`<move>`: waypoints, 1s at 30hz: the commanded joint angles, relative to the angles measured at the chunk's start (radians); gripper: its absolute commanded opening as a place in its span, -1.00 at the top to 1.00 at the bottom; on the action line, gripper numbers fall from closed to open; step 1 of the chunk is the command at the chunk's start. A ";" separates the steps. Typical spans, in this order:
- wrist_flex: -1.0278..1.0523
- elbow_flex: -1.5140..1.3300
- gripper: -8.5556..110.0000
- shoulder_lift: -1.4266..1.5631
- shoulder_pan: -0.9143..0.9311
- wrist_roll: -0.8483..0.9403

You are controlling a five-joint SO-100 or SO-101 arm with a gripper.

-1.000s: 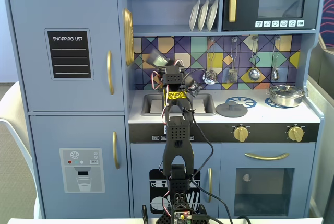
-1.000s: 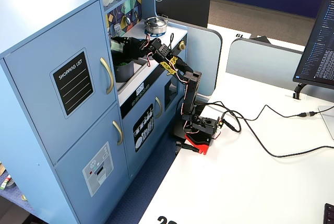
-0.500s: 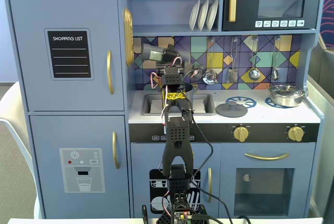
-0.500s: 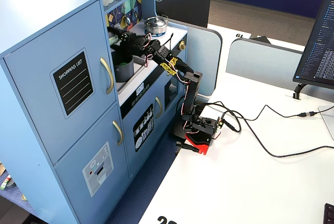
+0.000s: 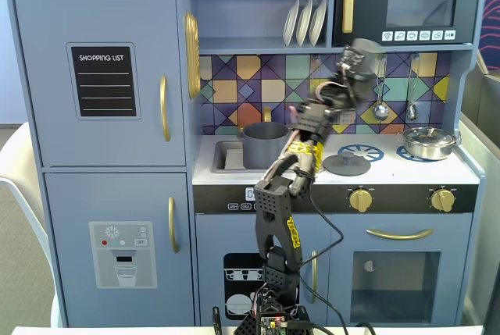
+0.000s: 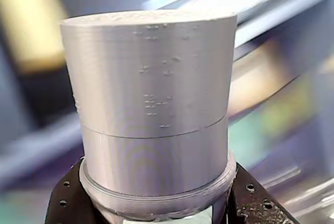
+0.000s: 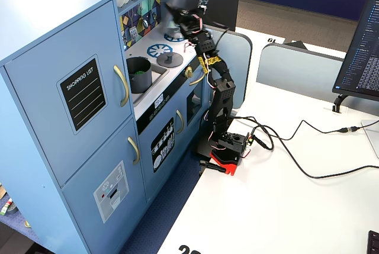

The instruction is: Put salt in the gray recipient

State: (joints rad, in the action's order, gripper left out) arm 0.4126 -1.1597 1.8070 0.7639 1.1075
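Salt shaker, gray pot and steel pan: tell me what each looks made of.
Salt shaker: probably 3D-printed plastic, matte gray; fine horizontal layer lines and small pits show in the wrist view, where the claw grips it.
Gray pot: matte and dull, with no glints; plastic or painted wood, unclear.
Steel pan: polished metal by its look, with bright mirror-like reflections.

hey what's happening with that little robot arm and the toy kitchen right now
The arm's gripper holds the slim gray cylindrical salt shaker, lifted up in front of the colourful backsplash. The matte gray toy pot sits at the sink, left of the arm in a fixed view, its flat knobbed lid lying on the stovetop. The shaker is not over the pot.
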 commanded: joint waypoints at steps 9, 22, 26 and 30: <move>-0.304 -0.279 0.85 0.026 0.141 0.249; -0.474 -0.436 0.85 -0.026 0.133 0.341; -0.489 -0.437 0.85 -0.069 0.140 0.342; -0.522 -0.443 0.85 -0.107 0.143 0.348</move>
State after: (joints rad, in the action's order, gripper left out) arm -0.0583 -1.6137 1.6997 0.8912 1.4358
